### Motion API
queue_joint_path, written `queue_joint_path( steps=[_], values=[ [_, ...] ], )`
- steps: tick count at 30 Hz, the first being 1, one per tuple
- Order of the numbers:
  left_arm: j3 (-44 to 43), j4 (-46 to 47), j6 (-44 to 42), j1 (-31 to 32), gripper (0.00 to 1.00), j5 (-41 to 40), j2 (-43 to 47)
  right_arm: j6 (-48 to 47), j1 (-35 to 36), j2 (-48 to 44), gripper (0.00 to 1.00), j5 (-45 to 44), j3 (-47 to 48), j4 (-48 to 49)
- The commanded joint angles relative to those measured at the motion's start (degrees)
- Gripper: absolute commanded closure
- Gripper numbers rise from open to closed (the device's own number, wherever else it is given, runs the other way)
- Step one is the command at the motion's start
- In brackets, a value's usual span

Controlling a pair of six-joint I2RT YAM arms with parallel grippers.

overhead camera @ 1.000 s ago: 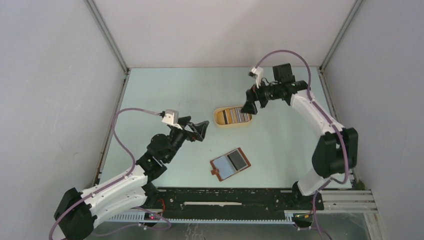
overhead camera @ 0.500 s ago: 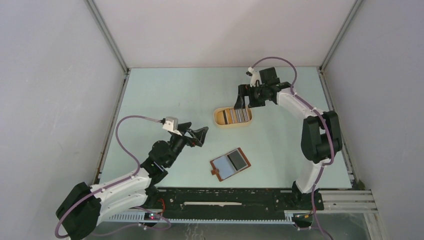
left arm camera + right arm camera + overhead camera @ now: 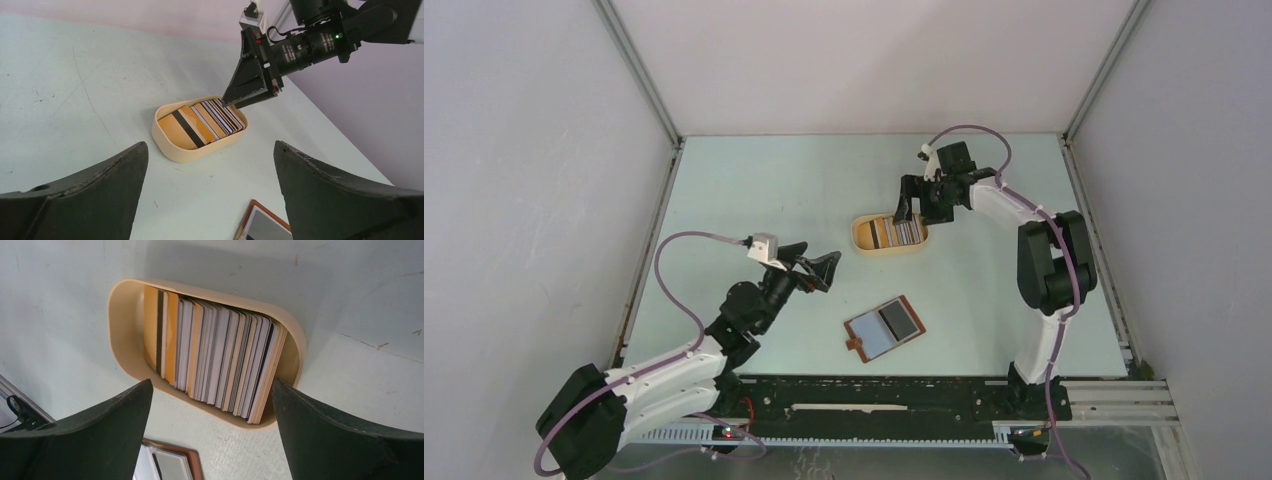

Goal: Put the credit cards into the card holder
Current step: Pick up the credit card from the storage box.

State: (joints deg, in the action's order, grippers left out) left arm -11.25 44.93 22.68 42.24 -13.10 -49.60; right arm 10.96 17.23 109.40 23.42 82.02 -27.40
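The credit cards (image 3: 220,360) stand on edge, thin and smooth, packed in the tan oval tray (image 3: 117,330), so we should bring our right gripper (image 3: 911,207) (wide apart, holding nothing) straight down to pinch just one, while the brown leather card holder (image 3: 884,327) lies flat nearby and our left gripper (image 3: 820,270) hangs empty, wide apart.

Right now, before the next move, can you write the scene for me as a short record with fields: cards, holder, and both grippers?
cards: mixed-colour plastic credit cards, on edge in a row inside the tan oval tray
holder: reddish-brown leather card holder, lying open on the table, apart from the tray, nearer the arm bases
left gripper: open, empty, left of the holder
right gripper: open, empty, over the tray
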Motion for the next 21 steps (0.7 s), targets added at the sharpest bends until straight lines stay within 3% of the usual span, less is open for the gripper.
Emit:
queue_joint_path(
  steps=[1, 21],
  values=[
    [1.35, 2.70, 0.52, -0.29, 0.00, 0.32, 0.21, 1.78, -0.27, 1.21, 0.02, -0.39, 1.82, 0.61],
    [2.05, 3.41, 0.70, -0.24, 0.00, 0.10, 0.78, 5.23, 1.57, 3.75, 0.00, -7.50, 3.74, 0.31]
  ],
)
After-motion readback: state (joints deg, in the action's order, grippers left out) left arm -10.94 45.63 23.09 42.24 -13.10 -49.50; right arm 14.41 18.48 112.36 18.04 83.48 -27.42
